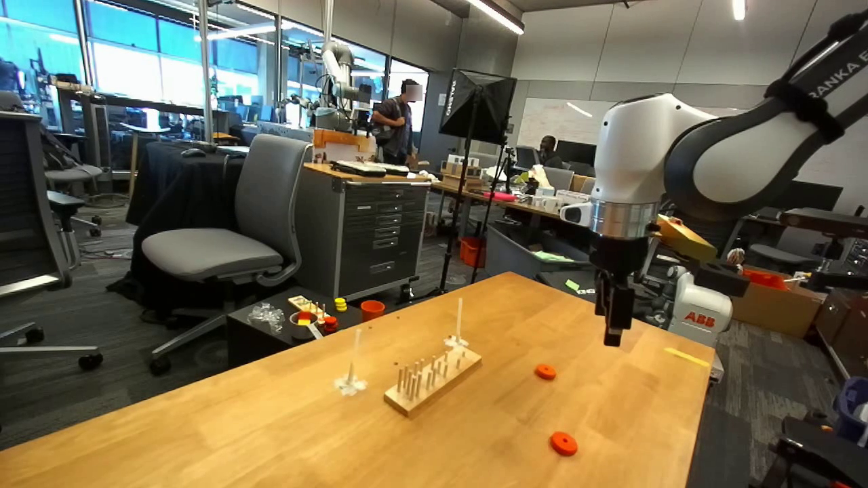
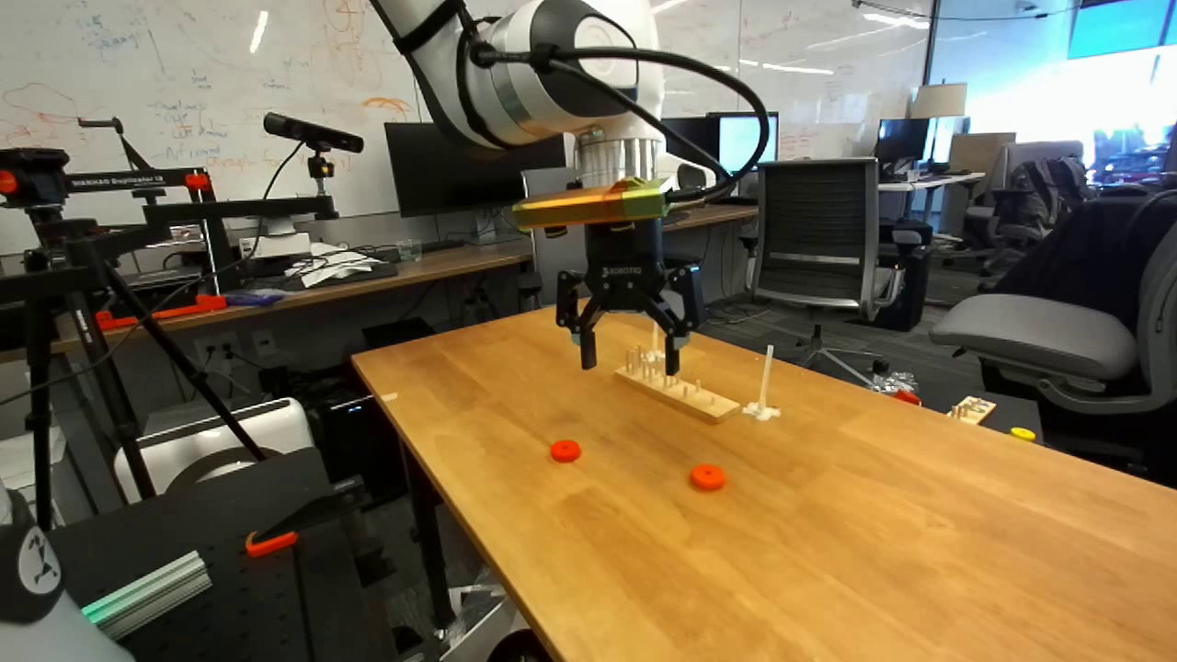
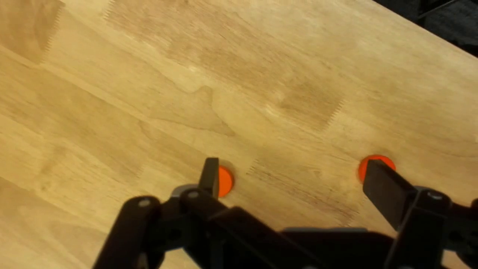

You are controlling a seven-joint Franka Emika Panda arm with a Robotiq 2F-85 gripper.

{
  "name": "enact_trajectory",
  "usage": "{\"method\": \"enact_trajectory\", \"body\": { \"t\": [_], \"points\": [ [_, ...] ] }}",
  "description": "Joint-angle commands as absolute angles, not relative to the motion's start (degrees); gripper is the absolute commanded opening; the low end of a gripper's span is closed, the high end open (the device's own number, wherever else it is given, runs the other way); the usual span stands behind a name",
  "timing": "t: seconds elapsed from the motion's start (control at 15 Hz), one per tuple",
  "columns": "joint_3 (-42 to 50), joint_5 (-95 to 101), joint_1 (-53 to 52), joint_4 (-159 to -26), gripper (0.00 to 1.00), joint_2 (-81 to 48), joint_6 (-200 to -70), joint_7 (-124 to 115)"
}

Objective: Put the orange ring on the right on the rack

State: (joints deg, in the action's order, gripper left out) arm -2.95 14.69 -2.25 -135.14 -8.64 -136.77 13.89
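As an exterior view showed, the wooden peg rack (image 1: 439, 383) lay well apart from the fingers (image 1: 614, 333). In an exterior view the gripper (image 2: 631, 360) hung spread wide, empty. In the wrist view the right-hand orange ring (image 3: 387, 160), presumed target, lay partly behind one finger; uncentred descent could have struck it.

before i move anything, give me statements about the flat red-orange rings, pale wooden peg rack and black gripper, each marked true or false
1. Two flat red-orange rings lie on the brown wooden table. True.
2. The black gripper is shut on a ring. False: it is open, holding nothing.
3. The pale wooden peg rack stands on the table. True.
4. The rings touch each other. False: they lie apart.
5. A ring sits on the rack. False: neither ring is on it.
6. The gripper hangs above the table. True.
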Motion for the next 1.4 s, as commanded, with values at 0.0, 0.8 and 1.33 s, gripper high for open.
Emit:
{"method": "enact_trajectory", "body": {
  "t": [0.0,0.8,1.33],
  "points": [
    [-3.9,11.6,-2.3,-133.4,1.0,-10.3,-133.7,16.8],
    [-4.5,2.2,-0.4,-124.4,1.0,-17.9,-132.1,22.8],
    [-2.3,3.6,0.9,-116.0,1.0,-27.4,-131.1,19.1]
  ]
}}
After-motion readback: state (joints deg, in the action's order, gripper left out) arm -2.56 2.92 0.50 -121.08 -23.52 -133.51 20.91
